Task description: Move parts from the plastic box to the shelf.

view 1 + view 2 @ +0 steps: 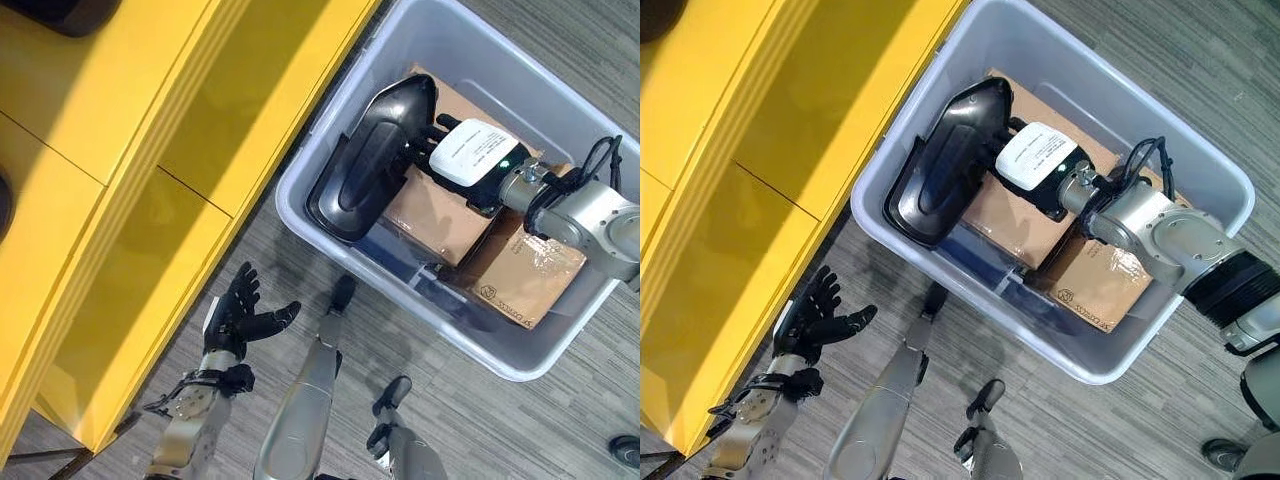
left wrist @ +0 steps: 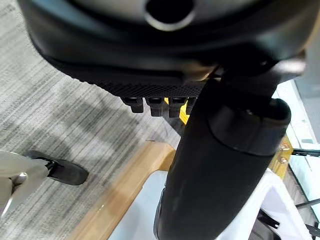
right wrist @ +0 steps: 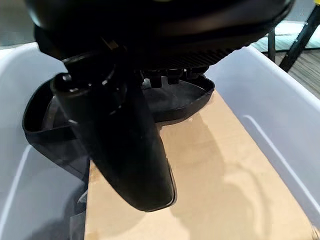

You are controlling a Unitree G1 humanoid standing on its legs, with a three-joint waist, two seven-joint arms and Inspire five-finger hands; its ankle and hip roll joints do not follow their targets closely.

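Part: black molded shell (image 1: 372, 160) — lying in the grey plastic box (image 1: 520, 365), propped on the cardboard cartons (image 1: 440, 215), one end against the box wall nearest the shelf.
Long axis: running slantwise from the carton top down toward the box corner beside the yellow shelf (image 1: 150, 150).
Right hand (image 1: 470, 155): inside the box, at the upper end of the shell; fingers reaching onto its edge, thumb out over the carton in the wrist view. Whether closed round the rim — no, fingers spread open.
Left hand (image 1: 240, 315): outside the box, low beside the shelf front, fingers spread, holding nothing.
Nearer hand: the right, by far — at the shell; the left well apart.
Direction to goal: shelf lies past the shell's lower end, to the robot's left; likely a lift and swing that way.
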